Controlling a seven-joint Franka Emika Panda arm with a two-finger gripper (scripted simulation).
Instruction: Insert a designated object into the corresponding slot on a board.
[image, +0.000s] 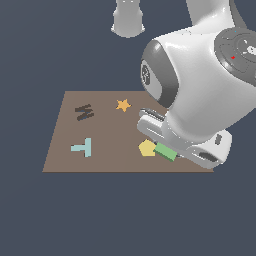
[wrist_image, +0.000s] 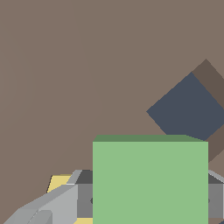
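Item: green block (wrist_image: 150, 181), clamped in the pincer (wrist_image: 144, 197), raised over the board (image: 100, 150) near its edge, beside the yellow pentagon (image: 147, 148). Square slot (wrist_image: 188, 109) lies just beyond, turned diagonally to the block. Risk: unrotated, corners likely catch the rim and jam.

one board (image: 65, 150), two empty slots, five shapes.
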